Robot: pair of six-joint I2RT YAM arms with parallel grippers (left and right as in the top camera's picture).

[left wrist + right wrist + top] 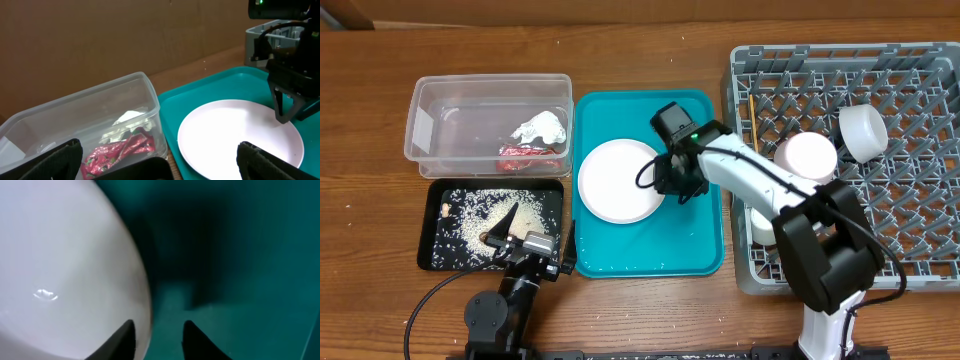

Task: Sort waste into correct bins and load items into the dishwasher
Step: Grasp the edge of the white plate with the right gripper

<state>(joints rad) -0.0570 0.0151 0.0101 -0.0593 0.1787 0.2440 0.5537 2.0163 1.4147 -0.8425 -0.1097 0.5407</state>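
The round white plate (618, 180) (235, 135) (65, 270) lies on the teal tray (650, 255). My right gripper (675, 185) (159, 335) is at the plate's right rim, open a little. One finger is over the plate and the other over the tray. My left gripper (525, 240) (162, 167) hangs wide open and empty over the near right corner of the black tray (435, 215), which holds loose rice (480, 215). The clear tub (430, 130) contains the white napkin (542, 127) and the red wrapper (525, 155) (120, 150).
The grey dish rack (920, 200) fills the right side, with the pale bowl (807, 155) and white cup (863, 132) in it. A thin wooden stick (752, 108) lies near the rack's left edge. Bare wooden table lies behind and in front.
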